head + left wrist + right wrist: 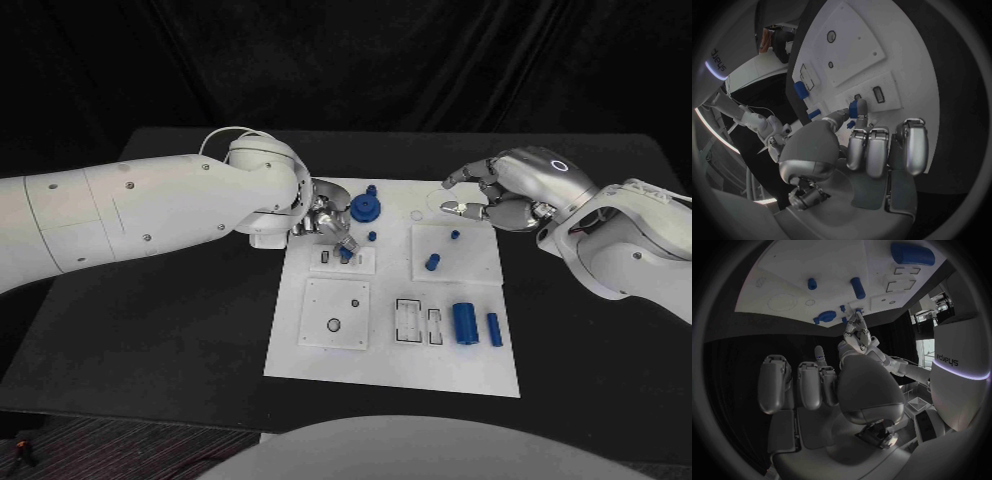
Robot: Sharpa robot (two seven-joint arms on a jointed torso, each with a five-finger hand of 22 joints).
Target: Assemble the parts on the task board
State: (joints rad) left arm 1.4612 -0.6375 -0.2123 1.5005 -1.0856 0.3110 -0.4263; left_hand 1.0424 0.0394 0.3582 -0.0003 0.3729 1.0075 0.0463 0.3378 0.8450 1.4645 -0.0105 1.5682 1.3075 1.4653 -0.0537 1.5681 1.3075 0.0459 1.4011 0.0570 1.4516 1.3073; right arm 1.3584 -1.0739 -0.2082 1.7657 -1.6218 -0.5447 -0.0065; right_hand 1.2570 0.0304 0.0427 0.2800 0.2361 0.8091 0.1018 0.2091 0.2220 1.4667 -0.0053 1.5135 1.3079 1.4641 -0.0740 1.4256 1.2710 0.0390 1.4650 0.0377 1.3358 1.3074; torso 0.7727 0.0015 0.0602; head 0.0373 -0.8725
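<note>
The white task board [389, 365] lies mid-table. My left hand [320, 215] reaches down over the small slotted plate [343, 260] near the board's far left. It pinches a small blue part [853, 108] between thumb and fingertip, just above the plate's slots [877, 94]. A blue gear-like part [368, 208] sits right beside this hand. My right hand [505, 190] hovers over the board's far right corner, fingers curled in, with nothing seen in it. Two blue pegs [431, 263] stand in the square plate below it.
A large blue cylinder [464, 322] and a thinner one [495, 330] lie at the board's near right, beside empty rectangular slots [410, 320]. A square plate with round holes [335, 312] lies at the near left. The black table [159, 330] surrounds the board.
</note>
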